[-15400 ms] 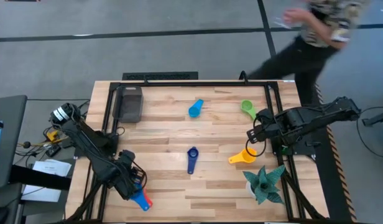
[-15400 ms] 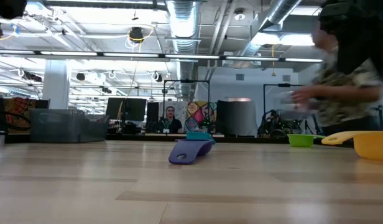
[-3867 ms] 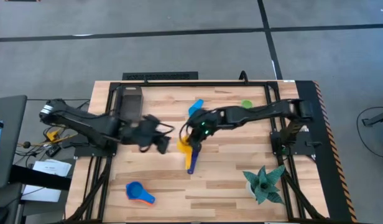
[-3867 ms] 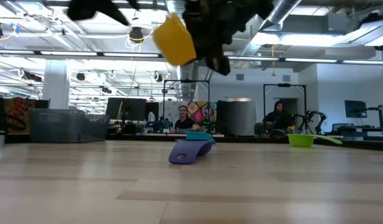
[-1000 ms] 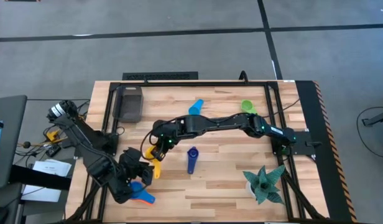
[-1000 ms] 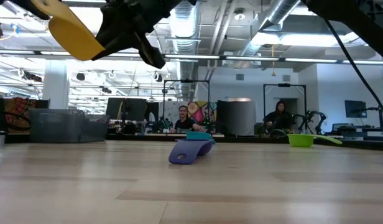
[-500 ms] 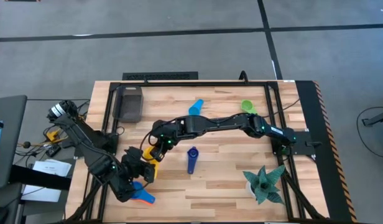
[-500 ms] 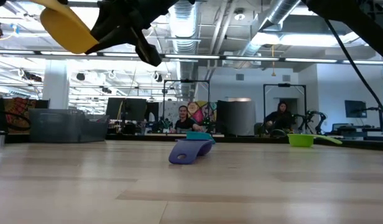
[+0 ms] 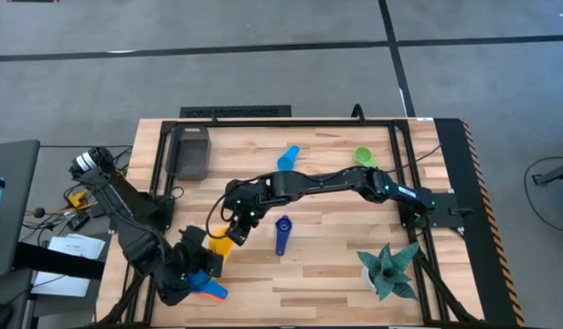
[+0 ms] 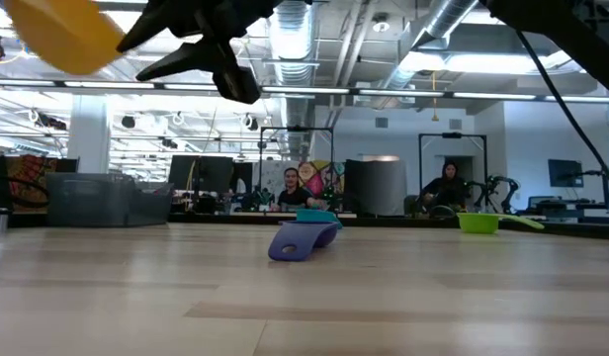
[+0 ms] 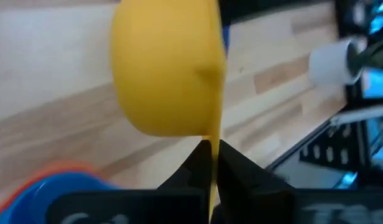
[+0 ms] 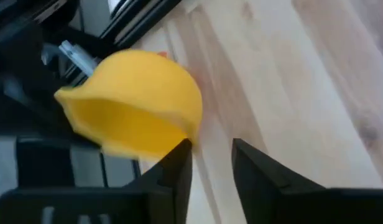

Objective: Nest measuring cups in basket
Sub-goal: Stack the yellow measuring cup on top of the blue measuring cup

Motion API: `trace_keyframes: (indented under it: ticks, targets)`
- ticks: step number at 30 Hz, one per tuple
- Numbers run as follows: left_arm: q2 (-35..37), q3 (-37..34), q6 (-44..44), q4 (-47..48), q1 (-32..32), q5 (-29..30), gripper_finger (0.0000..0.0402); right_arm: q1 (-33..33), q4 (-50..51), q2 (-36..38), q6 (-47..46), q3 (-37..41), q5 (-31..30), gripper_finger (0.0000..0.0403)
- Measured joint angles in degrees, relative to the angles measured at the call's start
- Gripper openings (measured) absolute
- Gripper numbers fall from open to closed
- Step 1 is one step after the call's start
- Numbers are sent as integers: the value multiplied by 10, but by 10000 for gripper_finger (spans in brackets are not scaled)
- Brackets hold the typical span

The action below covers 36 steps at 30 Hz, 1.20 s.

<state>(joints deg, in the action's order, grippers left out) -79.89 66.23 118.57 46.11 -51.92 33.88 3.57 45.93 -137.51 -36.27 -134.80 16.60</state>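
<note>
right now your left gripper [image 11: 211, 163] is clamped on the thin handle of the yellow cup [image 9: 221, 245], holding it in the air over the front left part of the table [image 9: 336, 265], just beside the blue cup [image 9: 200, 282] nested in the red-orange cup [image 9: 214, 292] below it. your right gripper [image 9: 234, 228], reaching across from the other side, sits just beside the yellow cup with its fingers [image 12: 179, 180] parted and nothing between them. in the low view the yellow cup [image 10: 62, 35] hangs high at the left. the dark blue cup [image 9: 281, 234] lies on the wood near the middle, the light blue cup [image 9: 287, 159] farther back, the green cup [image 9: 363, 156] toward the back right. the basket [image 9: 190, 151] sits at the back left corner, well apart from both grippers. the teal plant [image 9: 388, 269] stands at the front right.
</note>
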Motion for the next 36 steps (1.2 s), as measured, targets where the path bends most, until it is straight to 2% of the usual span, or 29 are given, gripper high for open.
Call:
trace_keyframes:
  ticks: [10, 18, 27, 36]
  targets:
    - [4, 0, -4, -17, -63, -131, 0, 17, -5, 0, 79, 0, 61, 225]
    - [-1, -16, -14, -36, -103, -89, 0, 14, -21, 0, 83, -1, 73, 239]
    - [-1, -101, -13, -140, -123, -107, 0, 10, -21, 0, 83, -1, 74, 240]
    - [-1, -113, -5, -154, -136, -107, 0, 10, -18, 0, 83, -1, 74, 240]
